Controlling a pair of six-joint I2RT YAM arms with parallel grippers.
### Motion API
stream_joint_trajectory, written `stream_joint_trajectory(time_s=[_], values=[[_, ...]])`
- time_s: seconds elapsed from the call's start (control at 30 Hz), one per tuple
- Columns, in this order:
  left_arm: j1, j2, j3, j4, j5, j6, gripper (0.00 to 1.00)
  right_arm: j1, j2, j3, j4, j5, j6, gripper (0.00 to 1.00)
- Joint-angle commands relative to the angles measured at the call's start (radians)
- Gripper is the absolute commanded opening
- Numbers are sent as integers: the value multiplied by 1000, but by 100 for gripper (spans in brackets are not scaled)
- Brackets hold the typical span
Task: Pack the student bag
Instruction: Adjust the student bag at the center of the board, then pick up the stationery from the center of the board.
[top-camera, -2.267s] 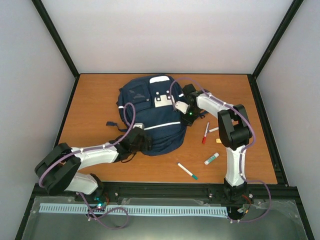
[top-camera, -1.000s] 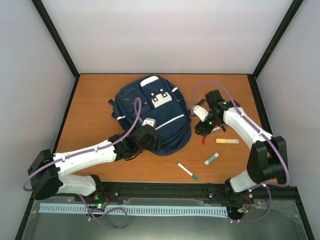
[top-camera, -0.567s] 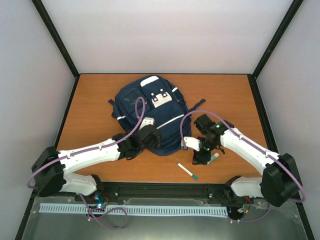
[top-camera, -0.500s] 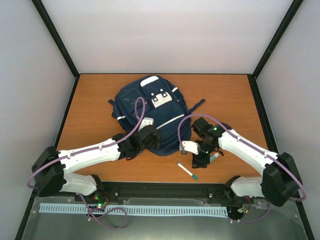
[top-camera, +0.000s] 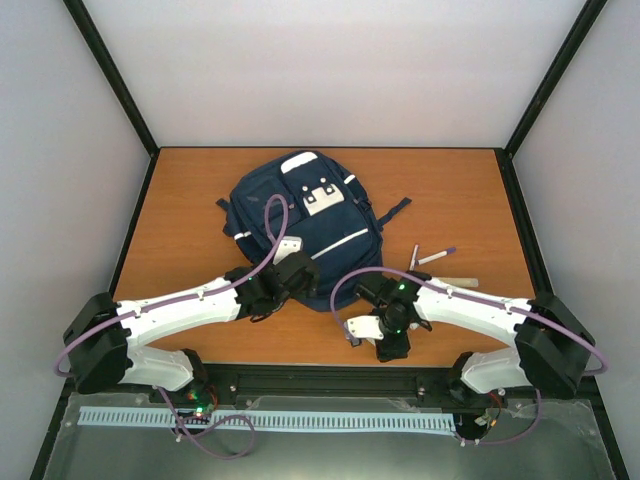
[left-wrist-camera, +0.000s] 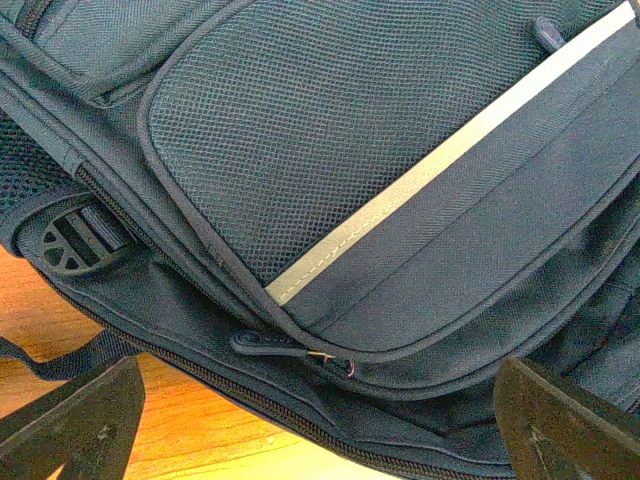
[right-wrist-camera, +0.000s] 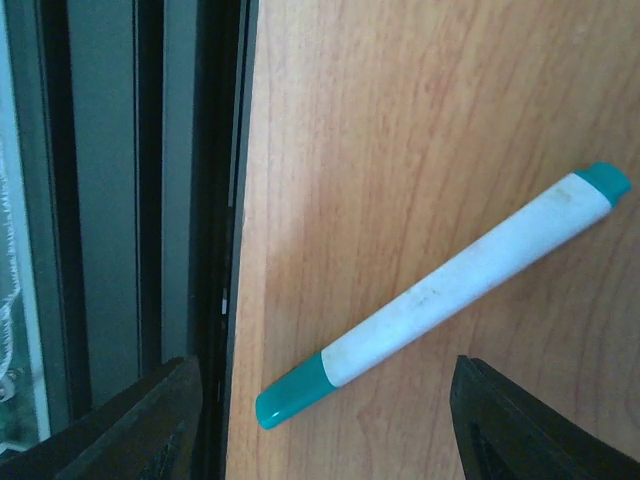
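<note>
The left arm's jaws gape wide as the soft student bag (top-camera: 300, 225) lies flat, likely best pinched by its zipper pull (left-wrist-camera: 265, 342).

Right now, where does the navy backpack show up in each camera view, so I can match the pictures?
Top external: the student bag lies centre-left on the table, towards the back.
Left wrist: the bag fills nearly the whole frame.
Right wrist: not in it; only a teal-capped marker on the wooden table.
Shared landmark: the bag's white reflective stripe, seen in the top and left wrist views.
</note>
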Motion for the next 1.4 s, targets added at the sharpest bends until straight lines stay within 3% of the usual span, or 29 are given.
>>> stream_joint_trajectory(time_s=[0.0, 0.13, 0.5, 0.73, 1.37], values=[[-13, -6, 2, -14, -27, -32, 98, 59, 28, -29, 79, 107, 46, 68], [-13, -3, 3, -14, -28, -28, 99, 75, 79, -45, 122, 182, 81, 60], [-12, -6, -9, -9, -28, -31, 99, 69, 103, -85, 174, 398, 73, 50], [-13, -18, -24, -5, -29, -36, 99, -11, 105, -62, 175, 389, 57, 37], [-13, -56, -52, 14, -20, -31, 99, -62, 126, -30, 171, 152, 129, 39]])
